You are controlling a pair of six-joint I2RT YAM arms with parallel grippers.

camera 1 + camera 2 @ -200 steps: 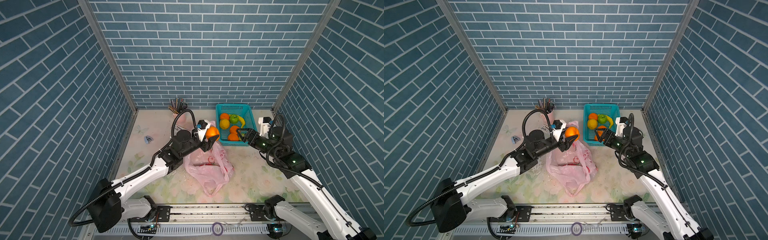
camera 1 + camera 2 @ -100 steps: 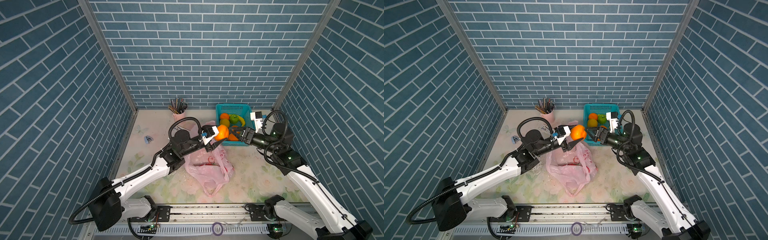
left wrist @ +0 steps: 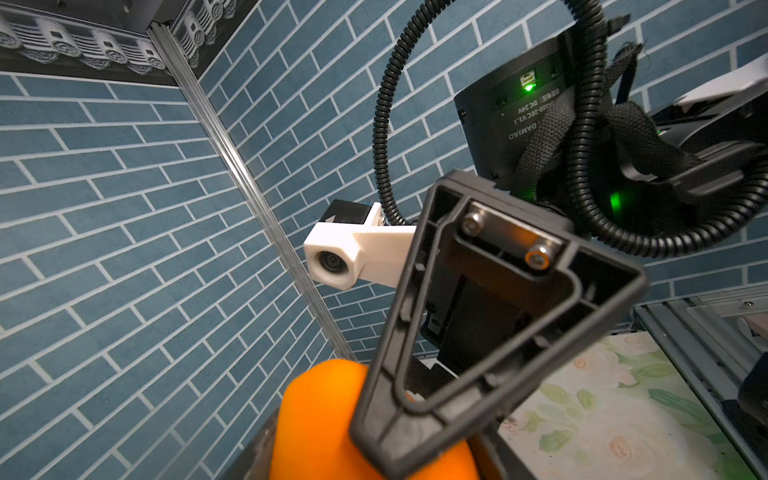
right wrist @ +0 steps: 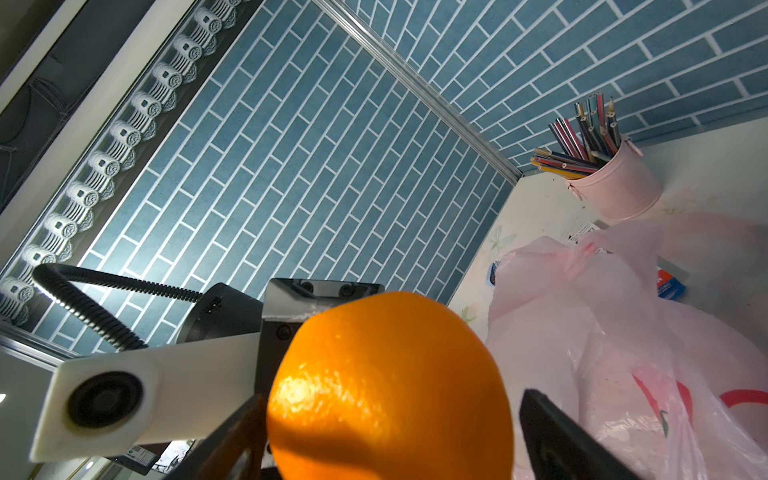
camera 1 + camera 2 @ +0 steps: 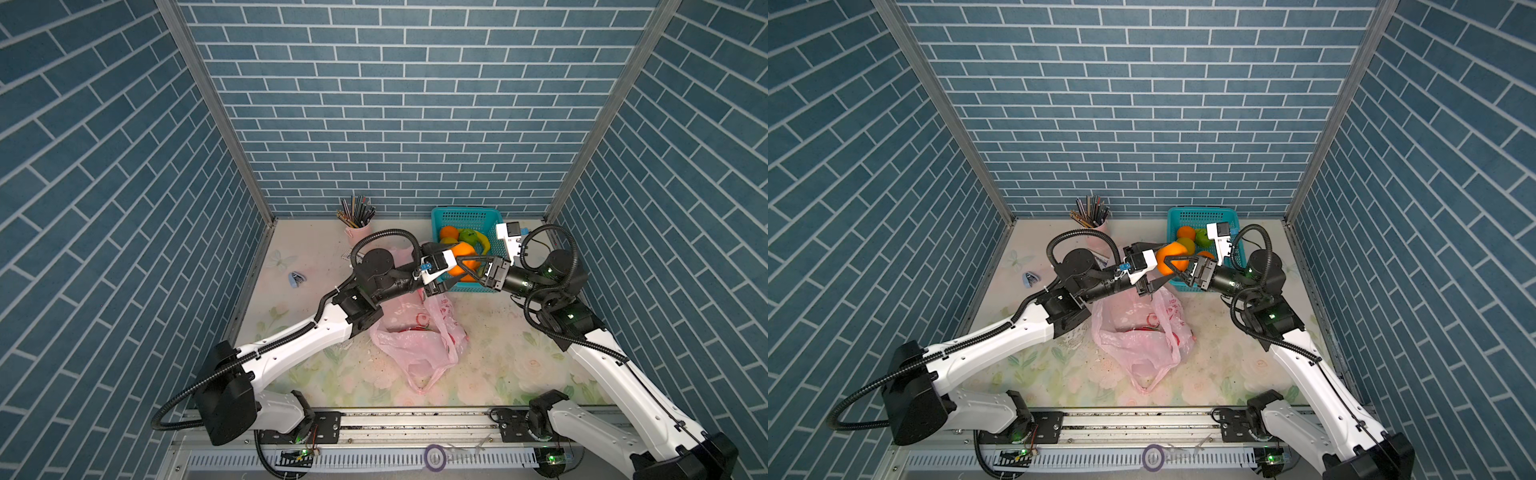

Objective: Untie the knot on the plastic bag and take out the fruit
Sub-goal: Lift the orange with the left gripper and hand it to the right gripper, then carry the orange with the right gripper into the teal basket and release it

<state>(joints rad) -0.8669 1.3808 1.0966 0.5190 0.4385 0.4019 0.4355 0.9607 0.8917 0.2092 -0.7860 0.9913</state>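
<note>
Over the last second the left end effector (image 5: 1162,266) has carried the orange (image 5: 1174,252) away from above the plastic bag (image 5: 1142,332) toward the teal basket (image 5: 1200,216), and the right end effector (image 5: 1179,269) has swung round from the basket's front to meet it. The orange now hangs in the air just in front of the basket's near wall, pinched between the left end effector's fingers, one above it and one below. It is round and bright, its skin finely dimpled and glossy, with a highlight on one flank in the right wrist view (image 4: 386,386). The right end effector stands spread around the same fruit from the opposite side. In the right wrist view one dark finger (image 4: 557,436) sits clear of the peel with a gap between, while the other finger (image 4: 237,432) lies right at the orange's edge. The plastic bag lies slumped on the floral counter (image 5: 519,357) below and in front of the two end effectors. It is thin, translucent pink film with red prints, crumpled, its mouth gaping and a handle loop trailing toward the front rail. Inside the basket rest a second orange (image 5: 449,231), a green fruit (image 5: 468,236) and a banana (image 5: 484,244). A pink pencil cup (image 5: 358,229) stands by the back wall.
</note>
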